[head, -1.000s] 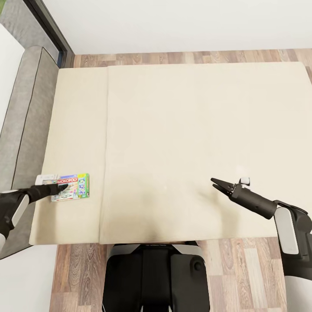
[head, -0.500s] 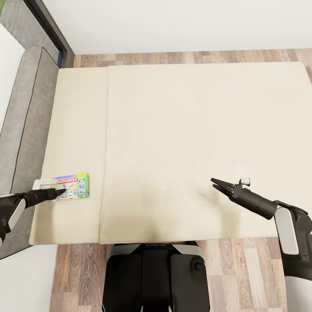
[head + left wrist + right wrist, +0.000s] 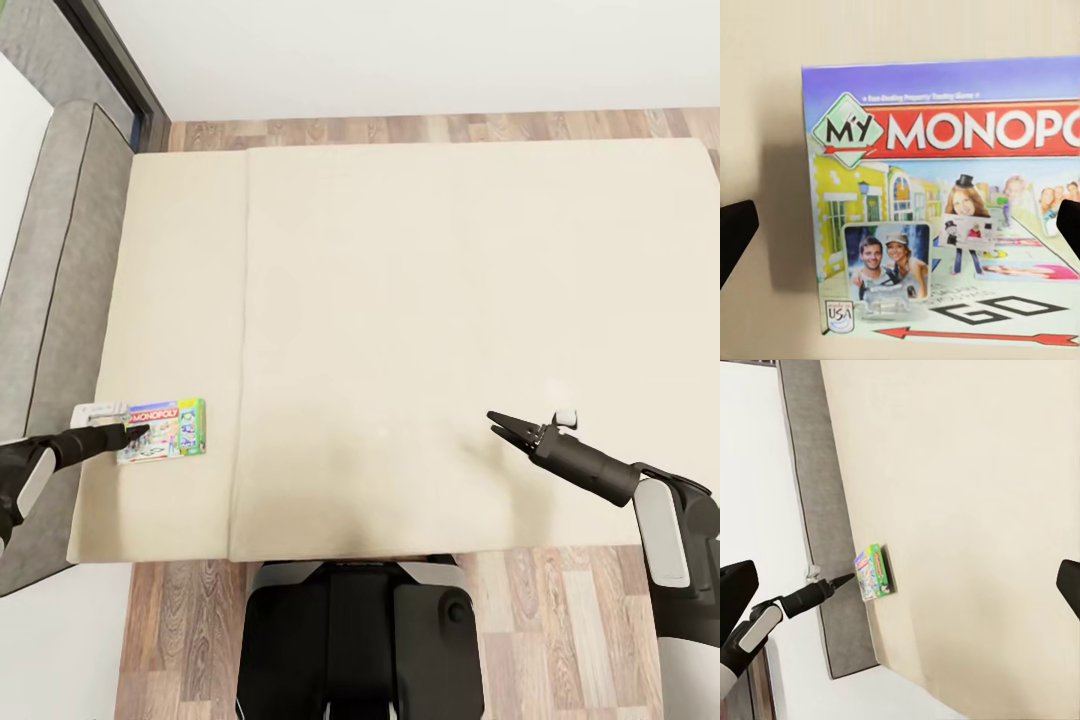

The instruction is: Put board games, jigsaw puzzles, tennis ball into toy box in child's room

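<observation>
One board game (image 3: 162,431), a "My Monopoly" box, lies flat on the cream bed (image 3: 450,300), near the bed's left edge and close to the corner nearest me. In my left wrist view the box lid (image 3: 945,202) fills most of the frame, its red title band and the picture of a couple on a game token plain to read, with the cream cover around it on two sides.

My left gripper (image 3: 135,434) hangs just over the box's left end, its dark tips overlapping the lid in the head view; whether they touch it I cannot tell. The fingers (image 3: 736,232) stand spread at the two edges of my wrist view with nothing between them, so that gripper is released. In my right wrist view I see this arm (image 3: 802,600) reaching in from the grey bed frame (image 3: 810,510) toward the box (image 3: 872,572).

My right gripper (image 3: 503,424) is held over the bed's near right part, well apart from the game, its jaws parted and holding nothing.

Wooden floor (image 3: 560,620) shows around the bed, and a white wall (image 3: 400,50) beyond it.
</observation>
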